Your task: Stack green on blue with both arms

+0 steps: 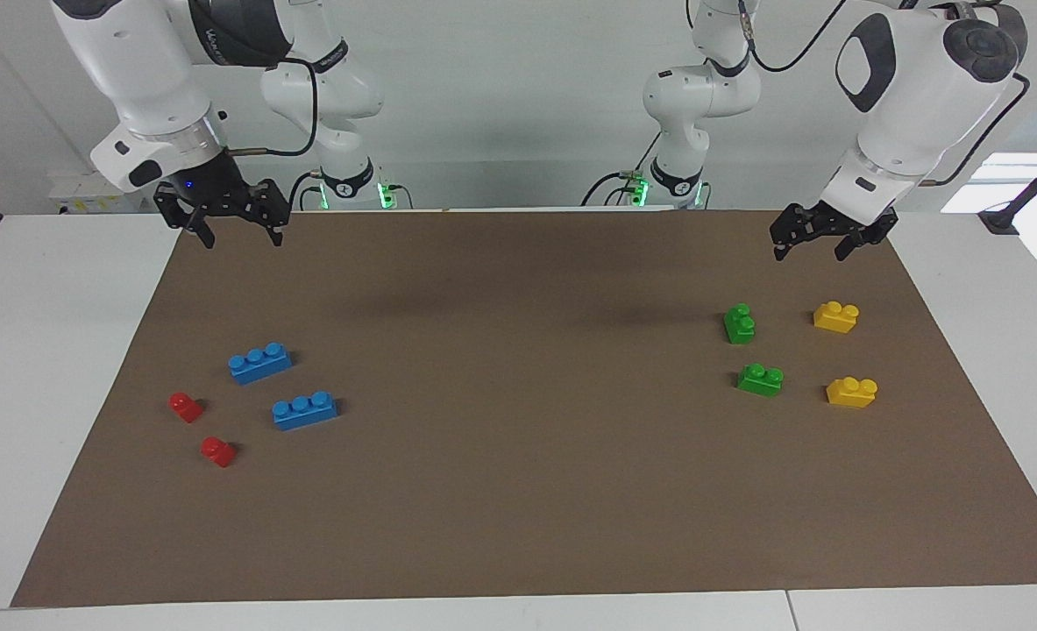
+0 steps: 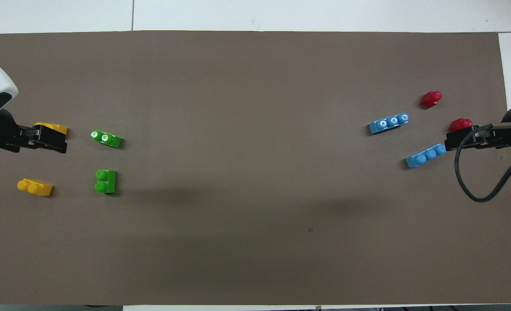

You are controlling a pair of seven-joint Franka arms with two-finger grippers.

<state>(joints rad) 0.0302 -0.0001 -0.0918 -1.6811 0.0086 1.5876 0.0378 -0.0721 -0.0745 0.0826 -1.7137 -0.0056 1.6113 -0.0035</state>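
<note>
Two green two-stud bricks lie on the brown mat toward the left arm's end, one nearer to the robots (image 1: 740, 323) (image 2: 105, 181) and one farther (image 1: 761, 379) (image 2: 106, 138). Two blue three-stud bricks lie toward the right arm's end, one nearer (image 1: 259, 362) (image 2: 426, 156) and one farther (image 1: 305, 409) (image 2: 389, 123). My left gripper (image 1: 812, 248) (image 2: 43, 139) hangs open and empty above the mat's robot-side edge. My right gripper (image 1: 242, 235) (image 2: 471, 139) hangs open and empty above the other robot-side corner. Neither touches a brick.
Two yellow bricks (image 1: 836, 316) (image 1: 852, 392) lie beside the green ones, nearer the mat's end. Two small red bricks (image 1: 186, 407) (image 1: 217, 450) lie beside the blue ones. The brown mat (image 1: 518, 491) covers the white table.
</note>
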